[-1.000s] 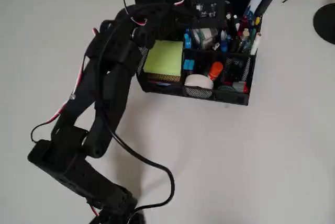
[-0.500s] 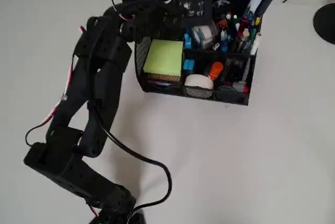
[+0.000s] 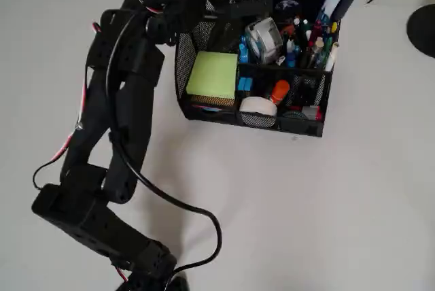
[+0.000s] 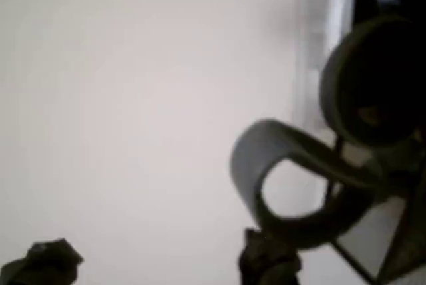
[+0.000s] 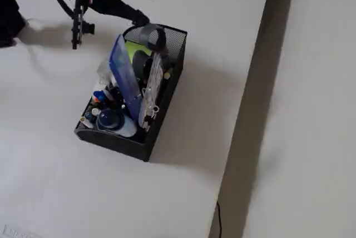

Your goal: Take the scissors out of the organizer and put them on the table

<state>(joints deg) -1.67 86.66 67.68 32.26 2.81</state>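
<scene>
Arm reaching over the far end of the organizer, scissors standing in it by the gripper.

The off-white table [image 3: 326, 202] carries the black arm [image 3: 115, 141], which stretches from the near edge toward the far edge in the overhead view. The black wire-mesh organizer [image 3: 204, 115] sits near the table's far edge, packed with a yellow-green sticky-note pad [image 3: 213, 75], pens [image 3: 314, 45] and a white tape roll [image 3: 258, 106]. The scissors [image 4: 303, 185] stand in the organizer's far end, grey loop handles up; in the fixed view the handles [image 5: 151, 36] rise above the mesh rim. In the wrist view the gripper [image 4: 156, 258] has its fingertips spread apart, one fingertip [image 4: 266, 258] just under the lower loop; whether it touches is unclear.
</scene>
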